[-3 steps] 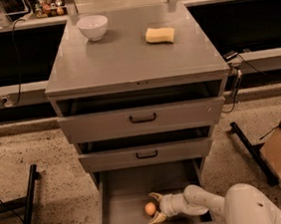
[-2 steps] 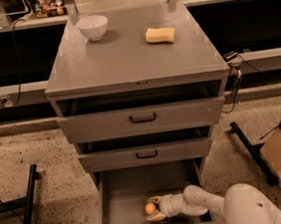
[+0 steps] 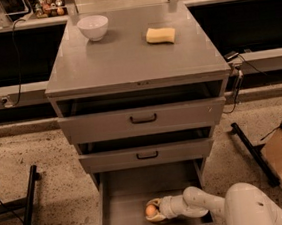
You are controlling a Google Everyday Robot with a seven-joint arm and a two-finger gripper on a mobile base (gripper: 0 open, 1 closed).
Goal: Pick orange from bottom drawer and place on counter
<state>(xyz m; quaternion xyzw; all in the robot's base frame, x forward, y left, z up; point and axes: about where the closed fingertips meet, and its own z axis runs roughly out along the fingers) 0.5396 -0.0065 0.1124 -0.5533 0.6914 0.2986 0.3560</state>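
Orange [image 3: 151, 210] sits between the two fingers [image 3: 153, 202] of the gripper [image 3: 149, 212], low in the bottom drawer [image 3: 131, 188]; one finger curves over the far side, the other under the near side; both appear closed on the orange; cannot tell if it rests on the drawer floor or is just clear of it.

Arm [image 3: 198, 204] comes in from the fingers' right, slanting down; judged reason: the bottom drawer is pulled out past the two above, so a slanting reach from above is a way in.

Orange is a ball; no long axis and no heading to record; grip angle therefore matters little.

Outward from the fingers: drawer front lip just on the near side; left drawer wall well apart; right wall behind the arm.

Counter [image 3: 125, 61] lies well above and beyond the fingers; bowl [image 3: 93, 27] at its far left, sponge [image 3: 161, 35] at its far right; bare grey between them and the front edge, a likely set-down place.

Judgement: grasp stage; lift and carry not yet done; risk is the orange knocking a drawer front on the way out.
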